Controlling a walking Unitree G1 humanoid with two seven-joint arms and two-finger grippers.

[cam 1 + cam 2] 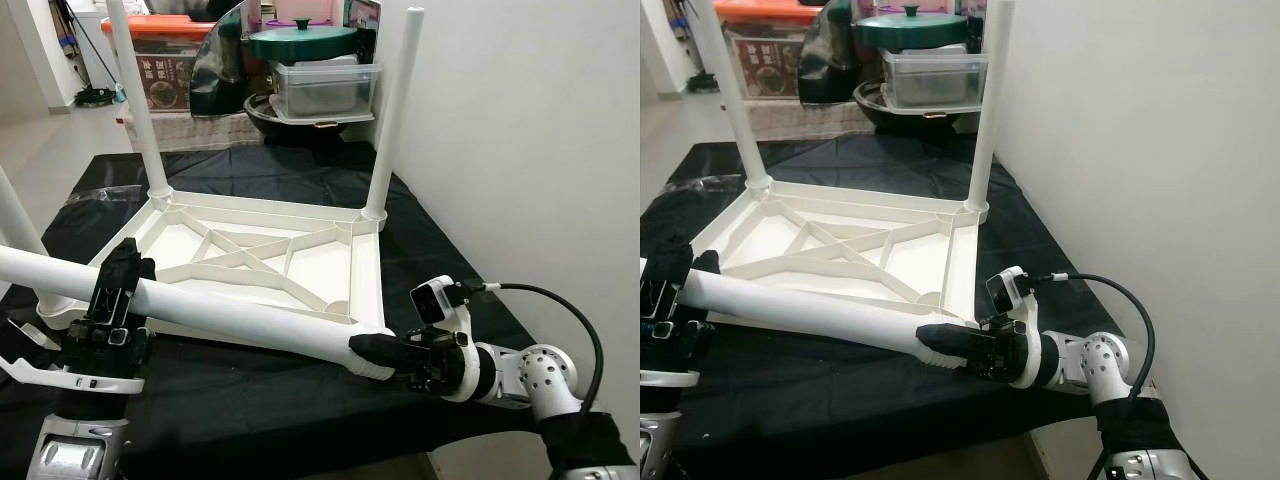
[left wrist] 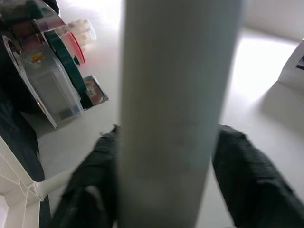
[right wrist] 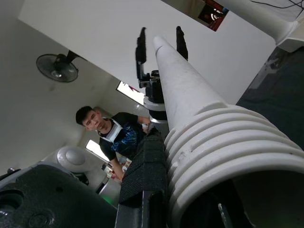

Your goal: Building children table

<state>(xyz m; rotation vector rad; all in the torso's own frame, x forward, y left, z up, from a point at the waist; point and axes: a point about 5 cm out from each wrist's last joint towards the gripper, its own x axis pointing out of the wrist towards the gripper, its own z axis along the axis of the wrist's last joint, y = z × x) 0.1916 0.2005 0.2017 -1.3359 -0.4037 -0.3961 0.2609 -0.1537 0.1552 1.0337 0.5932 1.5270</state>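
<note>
A low table [image 1: 440,250] covered by a black cloth [image 1: 290,175] carries the things. A white plastic tabletop [image 1: 365,275] lies upside down on the cloth, ribbed underside facing up, with two white legs [image 1: 393,110] standing upright from its far corners. The cloth is wrinkled near the far left edge. The table's right side runs close beside a white wall [image 1: 520,140]. Beyond the far edge, pale floor [image 1: 50,145] shows, with stacked boxes [image 1: 165,60] and a clear container [image 1: 325,85] under a green lid [image 1: 300,40].
</note>
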